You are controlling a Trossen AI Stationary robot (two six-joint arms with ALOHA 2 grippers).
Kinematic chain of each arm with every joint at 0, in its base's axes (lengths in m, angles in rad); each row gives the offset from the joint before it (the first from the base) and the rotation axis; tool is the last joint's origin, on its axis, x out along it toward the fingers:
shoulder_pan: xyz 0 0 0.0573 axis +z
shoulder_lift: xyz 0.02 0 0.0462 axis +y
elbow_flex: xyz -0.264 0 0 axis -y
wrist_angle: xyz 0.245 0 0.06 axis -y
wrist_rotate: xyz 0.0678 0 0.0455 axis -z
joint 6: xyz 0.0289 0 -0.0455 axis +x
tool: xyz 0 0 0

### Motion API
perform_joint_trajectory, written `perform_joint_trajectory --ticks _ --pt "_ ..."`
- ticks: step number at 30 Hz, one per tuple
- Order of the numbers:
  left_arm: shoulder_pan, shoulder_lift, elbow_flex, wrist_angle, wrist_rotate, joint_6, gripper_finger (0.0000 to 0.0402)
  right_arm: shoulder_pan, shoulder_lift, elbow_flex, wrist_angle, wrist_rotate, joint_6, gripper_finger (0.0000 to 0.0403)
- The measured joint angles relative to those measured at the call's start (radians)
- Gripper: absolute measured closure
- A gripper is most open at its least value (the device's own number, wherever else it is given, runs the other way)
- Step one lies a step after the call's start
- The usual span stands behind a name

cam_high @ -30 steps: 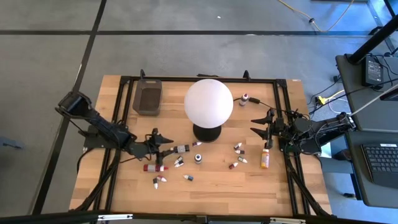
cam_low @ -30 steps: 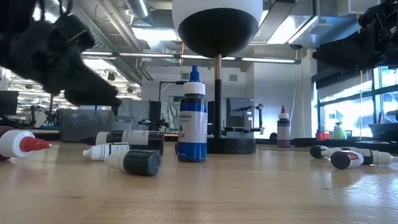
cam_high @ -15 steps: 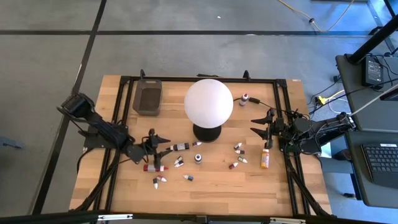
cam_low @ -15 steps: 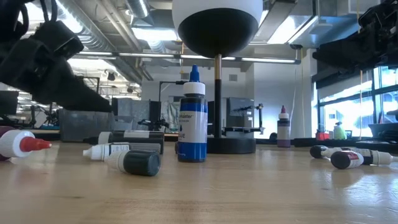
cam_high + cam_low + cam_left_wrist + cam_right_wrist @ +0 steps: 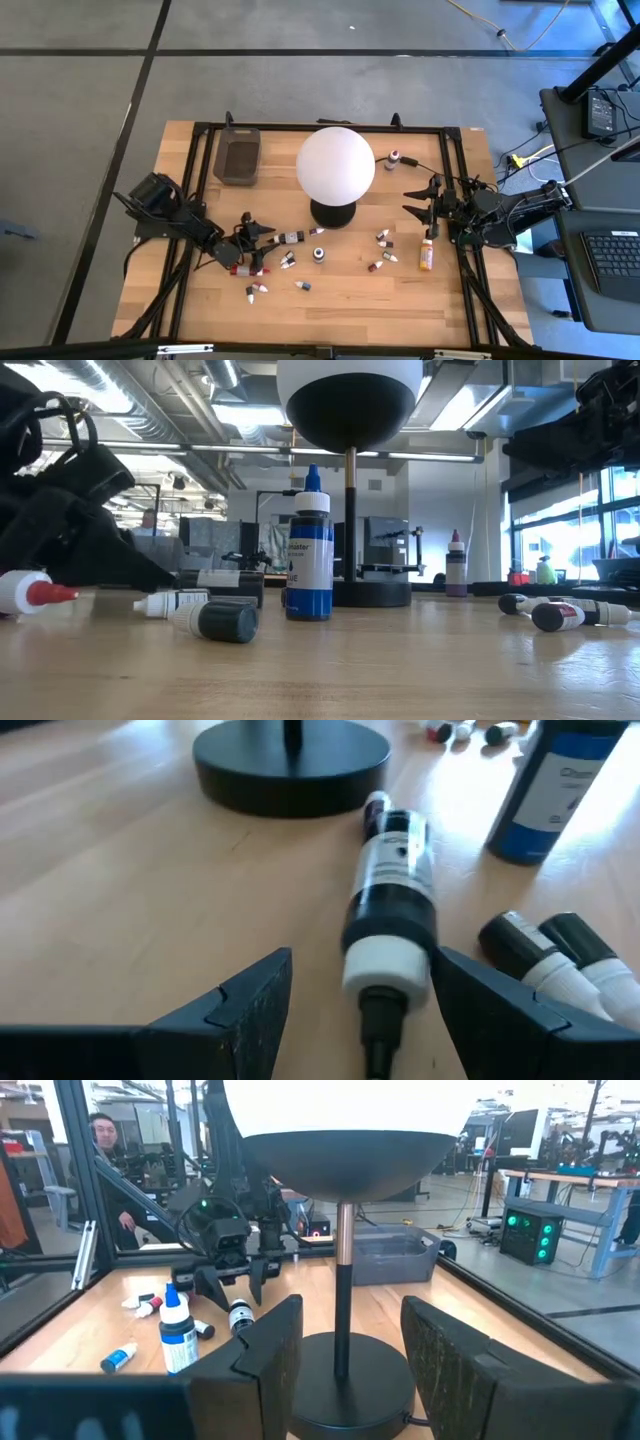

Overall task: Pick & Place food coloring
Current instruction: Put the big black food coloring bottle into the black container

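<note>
Reaching is the step we judge in hand: our left claw [image 5: 360, 1010], released, straddles a dark bottle [image 5: 392, 910] lying near the lamp base [image 5: 290, 760]. Next we should close on it. Our right claw [image 5: 420, 203] waits, released, beside the lamp.

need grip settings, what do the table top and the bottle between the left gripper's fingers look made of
Table top: pale wood with visible grain, with a slight sheen. Bottle: probably plastic, dark and glossy with a printed label and a white collar; the left gripper is open around it.
</note>
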Motion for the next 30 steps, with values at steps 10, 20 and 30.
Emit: perform_joint_trajectory --ticks 10,20,30 --pt "0.0 0.029 -0.001 -0.018 0.04 -0.009 0.0167 0.0 0.0 0.0 0.0 0.001 0.002 0.023" --pt "0.0 0.029 0.002 -0.017 0.039 -0.012 0.0167 0.0 0.0 0.0 0.0 0.003 -0.001 0.023" --pt "0.0 0.029 0.002 -0.017 0.023 -0.02 0.0167 0.0 0.0 0.0 0.0 0.002 -0.006 0.023"
